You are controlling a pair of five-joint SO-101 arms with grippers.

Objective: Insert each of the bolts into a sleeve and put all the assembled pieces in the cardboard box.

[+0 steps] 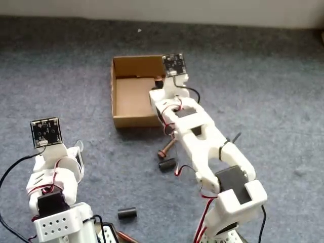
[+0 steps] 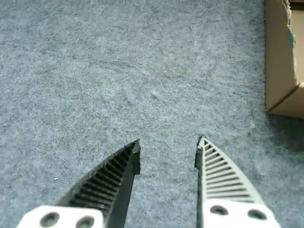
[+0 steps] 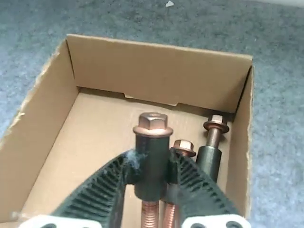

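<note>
My right gripper point(image 3: 151, 165) is shut on a black sleeve point(image 3: 151, 166) with a copper bolt point(image 3: 152, 124) through it, held over the cardboard box point(image 3: 156, 71). Two more bolt-and-sleeve pieces lie in the box against its wall, one point(image 3: 183, 148) next to my fingers and one point(image 3: 212, 152) further out. In the high view that arm reaches over the box point(image 1: 121, 91), its gripper point(image 1: 158, 84) above the box's right side. On the carpet lie a loose bolt point(image 1: 166, 148), a sleeve point(image 1: 167, 165) and another sleeve point(image 1: 127, 213). My left gripper point(image 2: 168, 148) is open over bare carpet.
Grey carpet covers the whole floor. A corner of the box point(image 2: 285, 57) shows in the left wrist view. The left arm point(image 1: 50, 177) sits at the near left, apart from the box. A copper piece point(image 1: 126, 236) lies at the near edge.
</note>
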